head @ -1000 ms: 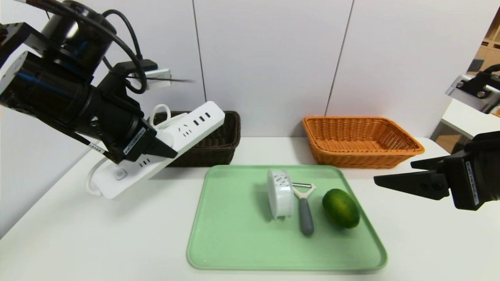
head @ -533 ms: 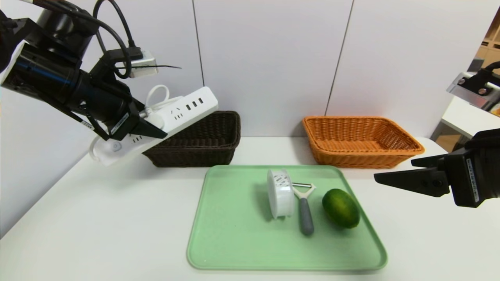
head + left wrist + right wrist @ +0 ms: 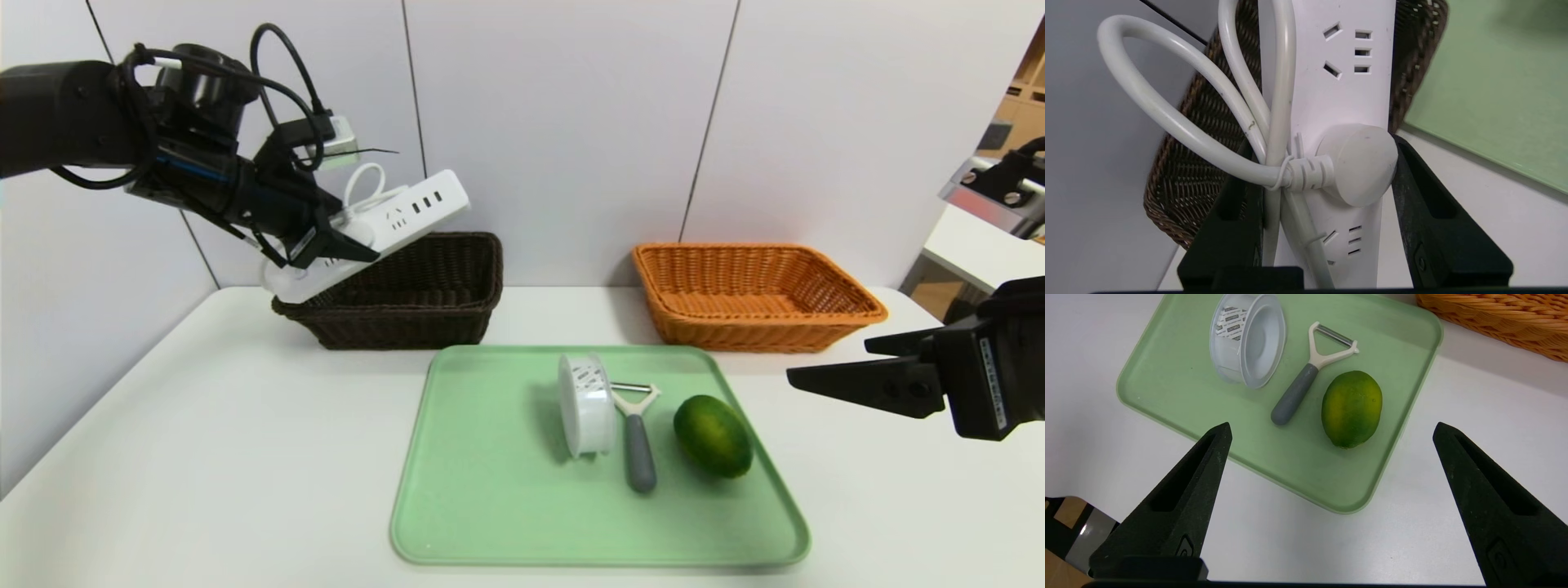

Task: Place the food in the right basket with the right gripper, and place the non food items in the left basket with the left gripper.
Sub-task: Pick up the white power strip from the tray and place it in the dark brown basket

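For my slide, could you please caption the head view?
Left gripper holds power strip over dark basket; right gripper waits open.

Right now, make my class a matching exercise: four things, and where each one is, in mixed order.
Things
1. power strip
2. peeler
3. green fruit
4. right gripper

Places or states
A. on the tray, nearest its right edge
B. open, out to the right of the tray
C. on the tray, between the white round container and the fruit
D. held up by the left gripper at the dark basket

Pairs: 1-D, 2-C, 3-A, 4-B
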